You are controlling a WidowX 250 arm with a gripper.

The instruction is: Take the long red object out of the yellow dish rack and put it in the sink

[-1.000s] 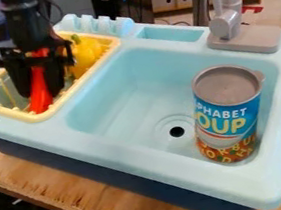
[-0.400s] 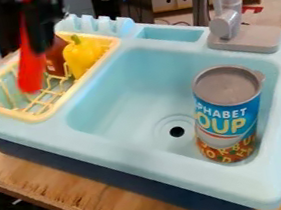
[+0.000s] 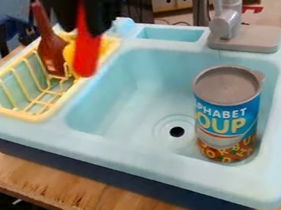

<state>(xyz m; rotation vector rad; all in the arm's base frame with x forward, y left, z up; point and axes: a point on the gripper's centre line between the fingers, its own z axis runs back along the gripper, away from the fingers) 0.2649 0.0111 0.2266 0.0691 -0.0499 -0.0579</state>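
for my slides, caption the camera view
Gripper holding a red object above the sink unit, soup can in the basin

The robot's pincer (image 3: 84,25) is black all over, made of two chunky, elongated sections, the right one broad with a blunt lower end.

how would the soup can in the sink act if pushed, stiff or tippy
The soup can is probably stiff, given its straight, undented side. Upright and taller than wide, it might tip if pushed near the top. Once down, its round body would likely roll until the sink stopped it.
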